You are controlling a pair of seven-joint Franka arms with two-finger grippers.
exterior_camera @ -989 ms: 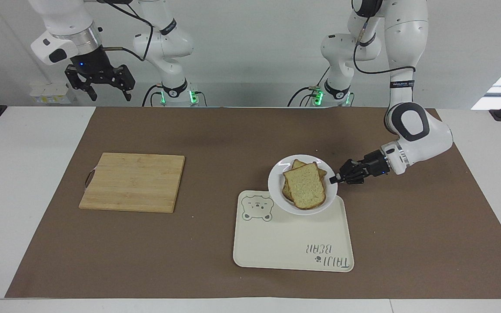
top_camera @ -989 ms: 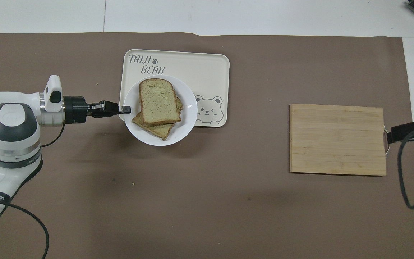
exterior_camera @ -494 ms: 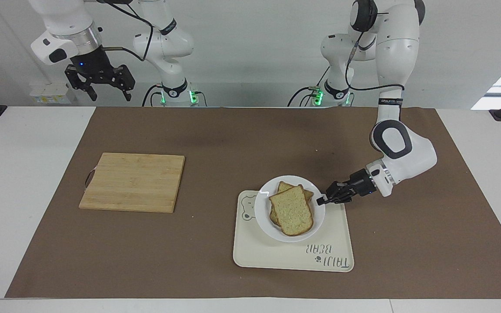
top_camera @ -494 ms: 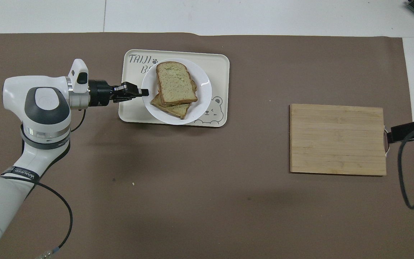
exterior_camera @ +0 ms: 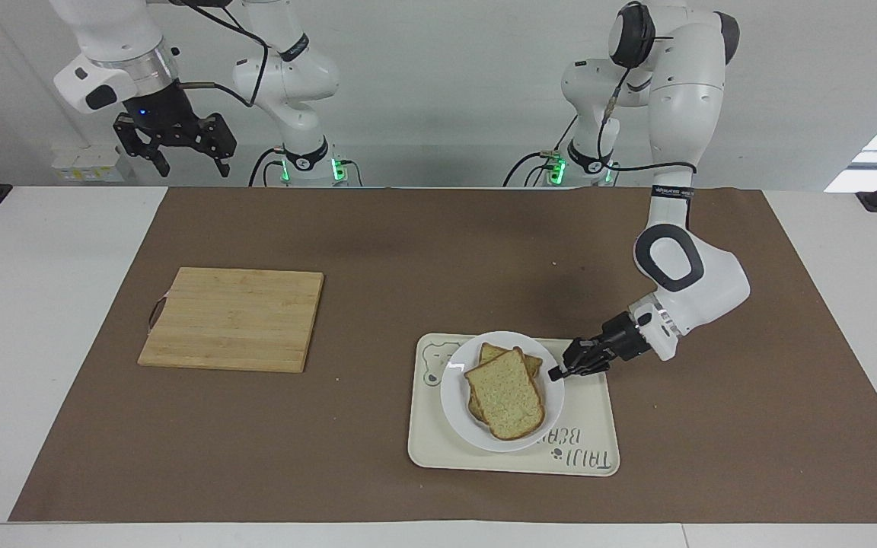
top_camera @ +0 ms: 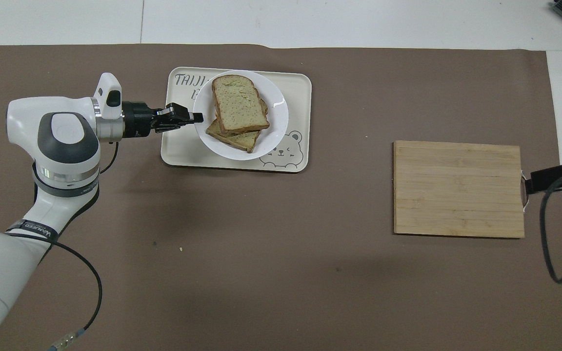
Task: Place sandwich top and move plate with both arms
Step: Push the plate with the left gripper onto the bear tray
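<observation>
Speckled tan sandwich top [exterior_camera: 506, 392], brown-crusted, lies on the round white plate [exterior_camera: 455, 401], whose rim the left gripper [exterior_camera: 556, 374] pinches. The tray [exterior_camera: 587, 426] reads "TAIJI BEAR". The right gripper [exterior_camera: 173, 152], jaws wide, waits raised.

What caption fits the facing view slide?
Left gripper shut on plate of stacked bread over tray; right gripper waits raised, open.
</observation>
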